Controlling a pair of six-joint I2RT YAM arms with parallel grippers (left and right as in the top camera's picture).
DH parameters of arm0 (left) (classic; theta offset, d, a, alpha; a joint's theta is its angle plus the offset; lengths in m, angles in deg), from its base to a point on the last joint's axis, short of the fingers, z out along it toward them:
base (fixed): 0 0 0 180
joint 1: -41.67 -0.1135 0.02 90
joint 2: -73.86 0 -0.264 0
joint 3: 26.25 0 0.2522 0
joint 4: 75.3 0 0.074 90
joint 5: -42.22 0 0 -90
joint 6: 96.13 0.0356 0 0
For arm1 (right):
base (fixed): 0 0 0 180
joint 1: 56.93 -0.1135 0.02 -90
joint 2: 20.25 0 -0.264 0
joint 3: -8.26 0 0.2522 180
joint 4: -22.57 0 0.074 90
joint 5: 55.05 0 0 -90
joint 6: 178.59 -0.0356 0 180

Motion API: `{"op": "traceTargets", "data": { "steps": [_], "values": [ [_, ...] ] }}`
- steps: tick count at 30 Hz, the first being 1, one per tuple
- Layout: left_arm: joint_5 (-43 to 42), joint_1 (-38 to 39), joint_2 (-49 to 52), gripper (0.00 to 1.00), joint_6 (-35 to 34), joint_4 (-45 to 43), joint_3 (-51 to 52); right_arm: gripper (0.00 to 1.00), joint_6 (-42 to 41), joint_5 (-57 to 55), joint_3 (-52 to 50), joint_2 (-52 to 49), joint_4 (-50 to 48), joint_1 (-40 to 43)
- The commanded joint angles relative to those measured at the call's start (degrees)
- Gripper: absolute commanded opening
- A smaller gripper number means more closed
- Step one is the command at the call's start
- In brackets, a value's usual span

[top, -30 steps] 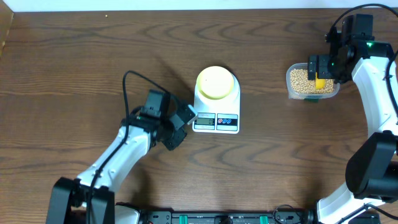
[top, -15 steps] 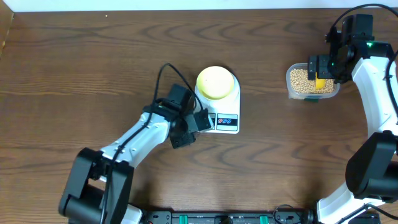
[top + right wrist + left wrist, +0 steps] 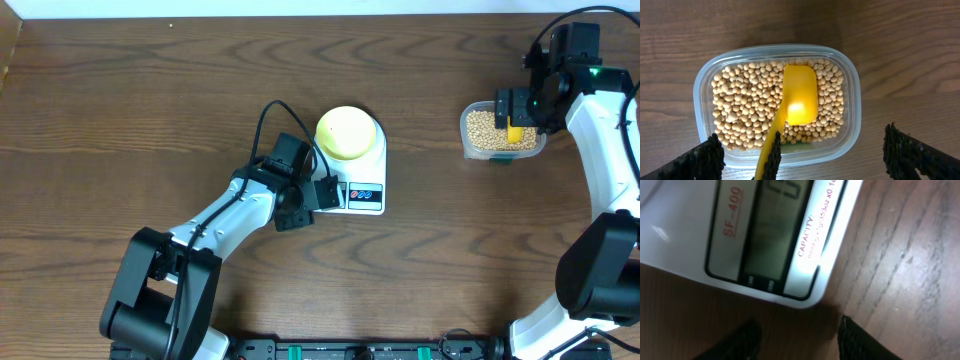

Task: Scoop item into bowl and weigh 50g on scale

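Note:
The white scale stands mid-table with the pale yellow-green bowl on its platform. My left gripper hovers low just off the scale's front left corner, beside the display. In the left wrist view the scale and its grey display fill the upper left of the frame, and the left gripper is open with only wood between its fingers. The tan beans fill a clear tub, with a yellow scoop lying on them. My right gripper hangs open above the tub, not touching the scoop handle.
The tub of beans sits at the far right of the wooden table, with the right gripper above it. A black cable loops off the left arm beside the scale.
My left gripper turned near the scale's front left corner, and its jaws went from shut to open. The right arm, tub and scoop stayed put.

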Motion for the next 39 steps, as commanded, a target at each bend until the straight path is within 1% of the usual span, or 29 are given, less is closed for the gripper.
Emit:
{"op": "traceTargets", "data": {
  "steps": [1,7,39],
  "values": [
    [0.37,-0.31,0.24,0.98,0.79,-0.24,-0.85,0.99,-0.31,-0.48,-0.2,-0.15,-0.04,0.74],
    [0.37,-0.31,0.24,0.98,0.79,1.2,-0.74,0.99,-0.31,-0.48,-0.2,-0.15,-0.04,0.74],
    [0.35,-0.28,0.24,0.98,0.79,1.18,-0.74,0.99,-0.31,-0.48,-0.2,-0.15,-0.04,0.74]
  ]
}}
